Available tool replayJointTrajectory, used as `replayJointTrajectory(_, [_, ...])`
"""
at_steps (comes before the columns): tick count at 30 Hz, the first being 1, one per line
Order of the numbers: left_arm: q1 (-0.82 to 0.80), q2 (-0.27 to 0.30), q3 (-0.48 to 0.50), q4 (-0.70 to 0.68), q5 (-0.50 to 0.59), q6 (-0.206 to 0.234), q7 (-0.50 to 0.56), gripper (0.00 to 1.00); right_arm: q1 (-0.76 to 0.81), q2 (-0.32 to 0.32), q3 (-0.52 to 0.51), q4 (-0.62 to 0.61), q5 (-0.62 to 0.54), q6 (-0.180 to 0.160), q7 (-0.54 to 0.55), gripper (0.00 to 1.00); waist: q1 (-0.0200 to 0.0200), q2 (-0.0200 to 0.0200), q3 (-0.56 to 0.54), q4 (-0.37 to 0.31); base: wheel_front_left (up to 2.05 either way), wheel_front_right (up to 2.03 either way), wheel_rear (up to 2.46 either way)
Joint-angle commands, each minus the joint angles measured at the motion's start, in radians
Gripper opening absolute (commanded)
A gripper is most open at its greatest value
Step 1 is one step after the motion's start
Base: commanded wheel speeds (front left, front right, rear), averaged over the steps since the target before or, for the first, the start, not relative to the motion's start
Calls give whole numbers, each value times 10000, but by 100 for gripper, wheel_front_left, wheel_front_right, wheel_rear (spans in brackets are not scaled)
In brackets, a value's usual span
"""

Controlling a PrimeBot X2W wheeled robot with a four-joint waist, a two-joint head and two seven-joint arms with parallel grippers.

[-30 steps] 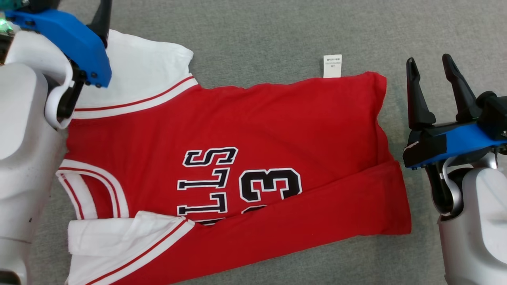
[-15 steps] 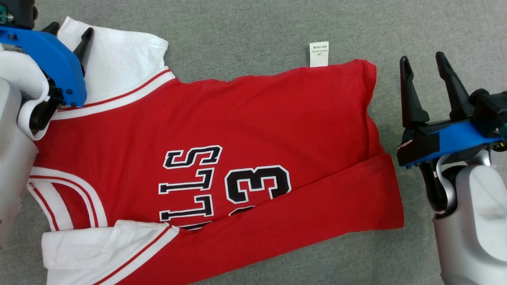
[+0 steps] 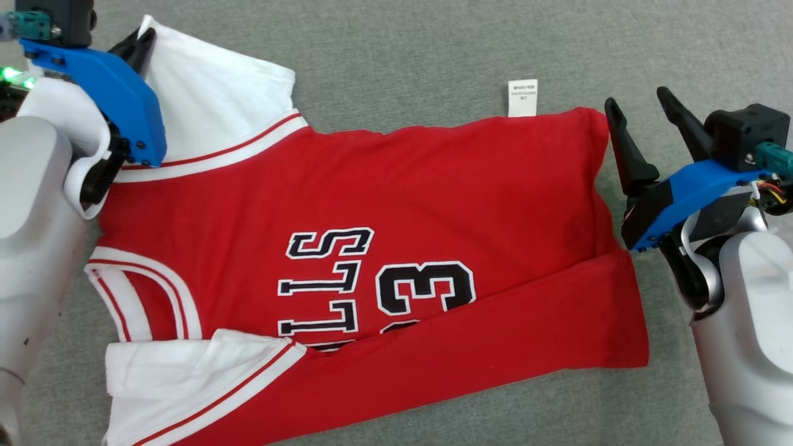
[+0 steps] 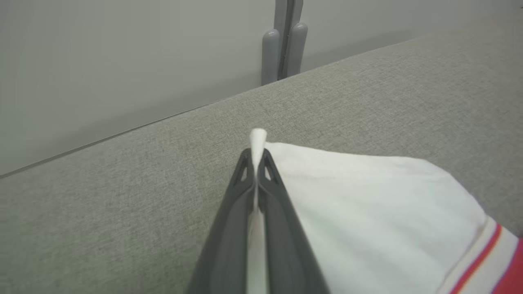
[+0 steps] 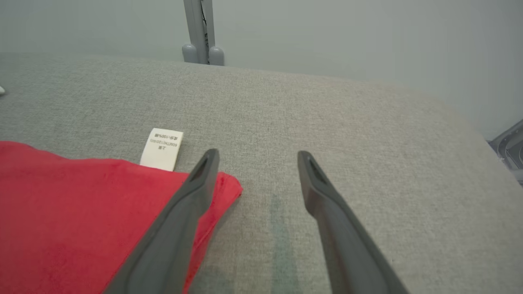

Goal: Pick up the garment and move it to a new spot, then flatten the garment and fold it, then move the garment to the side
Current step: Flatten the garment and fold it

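The garment [image 3: 403, 204] is a red jersey with black lettering and white sleeves, spread flat on the grey cloth surface, its near long edge folded over. My left gripper [image 3: 144, 42] is shut on the corner of the far white sleeve [image 3: 210, 99]; in the left wrist view the white fabric [image 4: 256, 141] pokes out between the closed fingertips [image 4: 245, 171]. My right gripper [image 3: 638, 102] is open beside the jersey's far right corner [image 5: 229, 185], its left finger [image 5: 196, 183] over the red edge, the right finger [image 5: 314, 179] over bare surface.
A white care label [image 3: 522, 98] sticks out past the jersey's far edge. The grey cloth surface [image 3: 403, 56] runs on beyond the jersey. Past its far edge are a pale wall and a grey upright post [image 5: 200, 36].
My left gripper has shut on the white sleeve corner. My right gripper has moved in toward the jersey's far right corner. The head view shifted a little.
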Motion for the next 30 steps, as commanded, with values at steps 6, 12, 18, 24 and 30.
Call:
replayJointTrajectory(6, [-416,-181,-427,-114,-214,-7,-453,0,-542,-444,529,916,335,2,799,100,0,0,22,426,0,0,0])
replayJointTrajectory(12, [-497,-336,-667,-108,-395,-7,-755,0,-803,-677,805,1750,433,2,1321,100,0,0,4,677,0,0,0])
replayJointTrajectory(18, [-570,-463,-945,-43,-628,-7,-1055,0,-957,-841,1114,2228,986,2,1493,0,0,0,-110,852,0,0,0])
replayJointTrajectory(24, [-472,-526,-1067,88,-882,-7,-1583,0,-1200,-1015,959,2152,1077,2,480,0,0,0,-466,1039,0,0,0])
replayJointTrajectory(30, [-48,-645,-1217,-39,-1170,-7,-2145,0,-1176,-1014,896,2669,894,2,-585,0,0,0,-1060,1334,0,0,0])
